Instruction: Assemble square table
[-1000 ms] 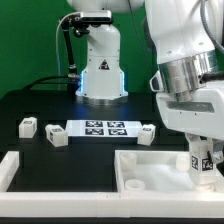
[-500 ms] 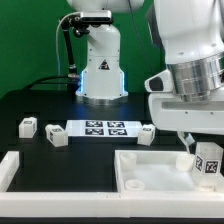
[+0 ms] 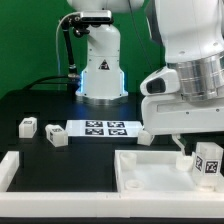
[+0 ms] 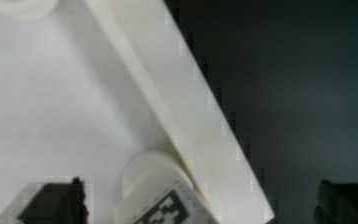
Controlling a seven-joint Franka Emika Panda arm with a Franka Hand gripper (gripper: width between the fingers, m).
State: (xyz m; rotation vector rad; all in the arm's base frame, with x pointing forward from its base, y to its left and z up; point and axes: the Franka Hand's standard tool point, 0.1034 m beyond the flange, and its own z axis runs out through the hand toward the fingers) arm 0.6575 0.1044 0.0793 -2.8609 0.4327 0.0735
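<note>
The white square table top (image 3: 150,172), tray-like with a raised rim, lies at the front of the exterior view, right of centre. One tagged white leg (image 3: 208,160) stands slightly tilted in its right corner. My gripper (image 3: 192,148) hangs just above that leg. In the wrist view the leg (image 4: 158,197) lies by the top's rim (image 4: 176,110), between my two dark fingers (image 4: 55,203), which stand wide apart and do not touch it. Three more legs lie on the table (image 3: 28,126), (image 3: 57,136), (image 3: 147,133).
The marker board (image 3: 100,127) lies flat between the loose legs. A long white L-shaped rail (image 3: 14,168) borders the front left. The robot base (image 3: 100,70) stands at the back centre, in front of a green backdrop.
My gripper has let go of the leg. The leg stays in the top's right corner, now fully visible.
</note>
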